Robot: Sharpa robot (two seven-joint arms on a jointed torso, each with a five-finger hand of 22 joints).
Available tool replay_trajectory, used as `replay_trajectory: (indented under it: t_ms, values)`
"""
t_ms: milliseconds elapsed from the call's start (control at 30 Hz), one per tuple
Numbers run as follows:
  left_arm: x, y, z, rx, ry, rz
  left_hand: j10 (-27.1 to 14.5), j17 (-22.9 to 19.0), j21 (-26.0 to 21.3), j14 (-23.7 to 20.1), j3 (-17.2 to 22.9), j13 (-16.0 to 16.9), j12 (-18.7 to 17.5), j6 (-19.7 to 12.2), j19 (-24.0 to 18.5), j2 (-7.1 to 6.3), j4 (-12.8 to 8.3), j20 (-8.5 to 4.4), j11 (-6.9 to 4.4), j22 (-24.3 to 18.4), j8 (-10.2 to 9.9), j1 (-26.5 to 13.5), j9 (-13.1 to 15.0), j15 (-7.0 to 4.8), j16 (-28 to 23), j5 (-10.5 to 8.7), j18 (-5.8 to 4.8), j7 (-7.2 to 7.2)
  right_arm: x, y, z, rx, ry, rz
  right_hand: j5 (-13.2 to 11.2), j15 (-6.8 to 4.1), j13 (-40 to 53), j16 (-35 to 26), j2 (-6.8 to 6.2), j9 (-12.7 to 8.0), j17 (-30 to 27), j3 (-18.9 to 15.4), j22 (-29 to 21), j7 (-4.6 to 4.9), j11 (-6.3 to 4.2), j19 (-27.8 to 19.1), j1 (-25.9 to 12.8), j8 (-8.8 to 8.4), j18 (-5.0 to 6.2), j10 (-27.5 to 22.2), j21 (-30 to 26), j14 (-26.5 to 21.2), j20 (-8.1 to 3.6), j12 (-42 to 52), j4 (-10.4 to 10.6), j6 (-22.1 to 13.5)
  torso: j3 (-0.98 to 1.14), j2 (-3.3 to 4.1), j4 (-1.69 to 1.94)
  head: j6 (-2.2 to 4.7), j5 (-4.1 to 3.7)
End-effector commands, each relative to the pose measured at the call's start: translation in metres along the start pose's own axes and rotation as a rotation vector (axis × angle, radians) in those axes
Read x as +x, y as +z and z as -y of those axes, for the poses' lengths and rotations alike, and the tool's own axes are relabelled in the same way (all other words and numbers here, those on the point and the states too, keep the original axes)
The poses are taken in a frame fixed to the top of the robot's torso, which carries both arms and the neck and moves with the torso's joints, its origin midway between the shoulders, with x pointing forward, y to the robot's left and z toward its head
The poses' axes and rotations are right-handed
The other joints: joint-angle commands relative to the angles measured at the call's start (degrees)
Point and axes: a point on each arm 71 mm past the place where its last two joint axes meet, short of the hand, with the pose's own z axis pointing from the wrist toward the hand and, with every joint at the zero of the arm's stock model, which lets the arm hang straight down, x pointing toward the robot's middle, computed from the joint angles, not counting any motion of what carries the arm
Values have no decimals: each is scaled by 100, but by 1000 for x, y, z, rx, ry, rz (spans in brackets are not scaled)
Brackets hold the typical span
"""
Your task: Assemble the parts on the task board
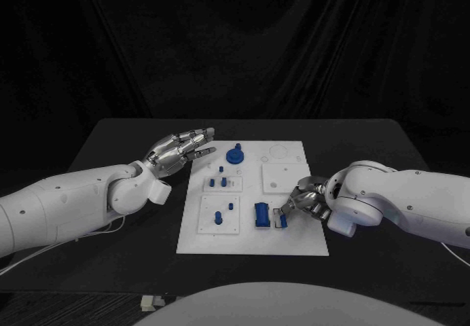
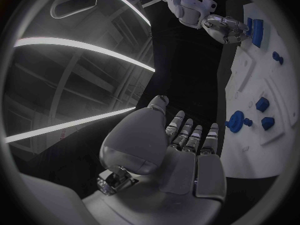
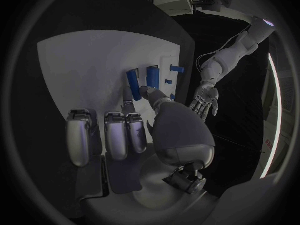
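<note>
Left hand (image 1: 179, 150) is hovering at the task board's (image 1: 299, 244) ten o'clock corner, palm sideways, fingers apart and extended, grasping nothing; the left wrist view is showing the same open palm (image 2: 178, 155) over the black table (image 1: 117, 258), beside the board's edge (image 2: 250, 155). Nothing is standing between this hand and the nearest parts.

On the white board, a round blue part with a knob (image 1: 235, 155) is sitting near twelve o'clock, just beside the left fingertips. Small blue pegs (image 1: 221, 182) are standing in a raised plate at the board's nine o'clock side, and two more pegs (image 1: 223, 214) are standing in the plate toward seven o'clock. A blank raised plate (image 1: 279, 178) is lying at about two o'clock.

A tall blue block (image 1: 261, 214) is standing at about five o'clock, just beside the right hand.

Right hand (image 1: 305, 202) is resting at the board's four o'clock edge, thumb and a finger pinching a narrow blue bar (image 1: 283, 221) just beside the block; in the right wrist view the thumb tip (image 3: 145, 91) is touching that bar (image 3: 132, 83), while the other fingers (image 3: 115, 135) are lying curled over the board.
</note>
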Motion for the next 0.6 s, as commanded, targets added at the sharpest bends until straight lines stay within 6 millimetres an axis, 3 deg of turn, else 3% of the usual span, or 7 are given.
replay_trajectory:
  t_ms: [33,133,600]
  values:
    - [1,0,0,9,-12,-13,-12,4,16,-6,38,4,25,-46,37,-24,-3,5,43,-7,23,51,0,29,19,26,-23,246,0,2,1,12,0,4,-66,28,1510,13,6,-17,1272,-13,1381,4,-1,426,-93,29,54,632,-26,548,42,30,50,-63,0,1,0,1,-4]
    - [2,0,0,8,-13,-13,-12,4,16,-6,38,4,25,-46,37,-24,-3,5,43,-7,23,51,0,29,19,26,-23,246,0,3,1,15,-1,5,-304,27,1510,12,18,-28,1270,-43,1381,-1,-4,427,-161,60,53,632,-24,548,42,30,123,-84,1,1,3,1,-9]
    - [2,0,-1,3,-15,-17,-16,5,15,-6,48,2,17,-51,35,-22,-8,5,45,-12,22,52,-1,33,21,28,-25,246,3,6,-1,20,-17,-5,-809,22,1510,13,27,-76,1269,-100,1379,-7,-8,424,-237,141,55,632,-30,548,38,30,268,-124,0,2,1,1,6]
